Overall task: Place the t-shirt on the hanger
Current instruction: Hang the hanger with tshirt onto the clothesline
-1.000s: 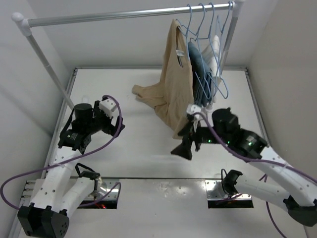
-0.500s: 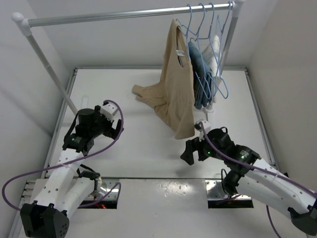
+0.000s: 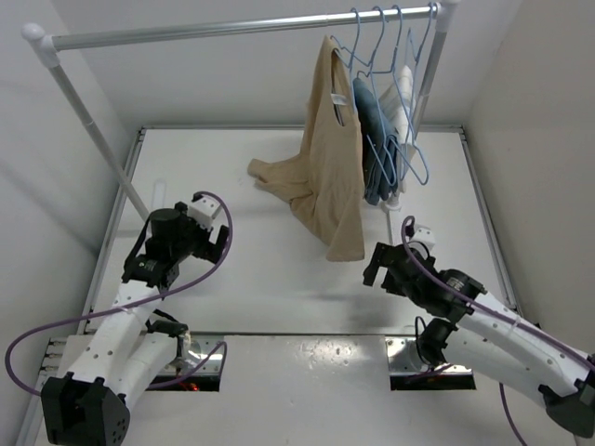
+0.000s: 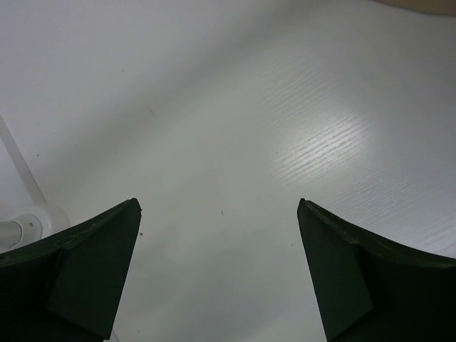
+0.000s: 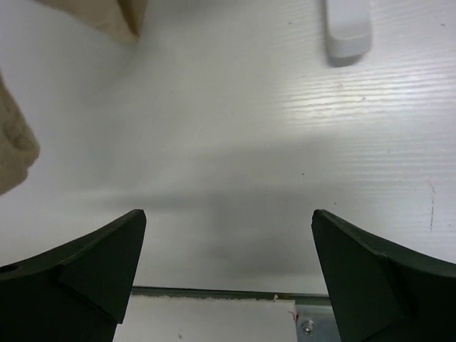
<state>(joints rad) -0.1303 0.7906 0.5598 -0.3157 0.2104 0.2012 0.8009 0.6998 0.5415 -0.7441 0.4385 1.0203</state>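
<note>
The tan t-shirt (image 3: 332, 158) hangs from the rail on a pale-blue wire hanger (image 3: 350, 54). Its lower part trails onto the white table (image 3: 270, 269) at the left. The hem also shows in the right wrist view (image 5: 107, 16), at the top left. My right gripper (image 3: 376, 267) is open and empty, low over the table, below and right of the hem; in its wrist view (image 5: 228, 222) only bare table lies between the fingers. My left gripper (image 3: 220, 243) is open and empty over the table's left part, and its wrist view (image 4: 217, 208) shows bare table.
Like hangers with a blue garment (image 3: 375, 149) and a white one (image 3: 400, 102) hang right of the shirt. The rack's rail (image 3: 232, 28) spans the back; its slanted left post (image 3: 93, 130) and white feet (image 5: 348, 28) (image 4: 28, 217) stand on the table. Walls close both sides.
My right gripper has drawn back from the shirt's hem, down and to the right, and now sits low over the table. My left gripper has shifted slightly nearer. The shirt hangs unchanged.
</note>
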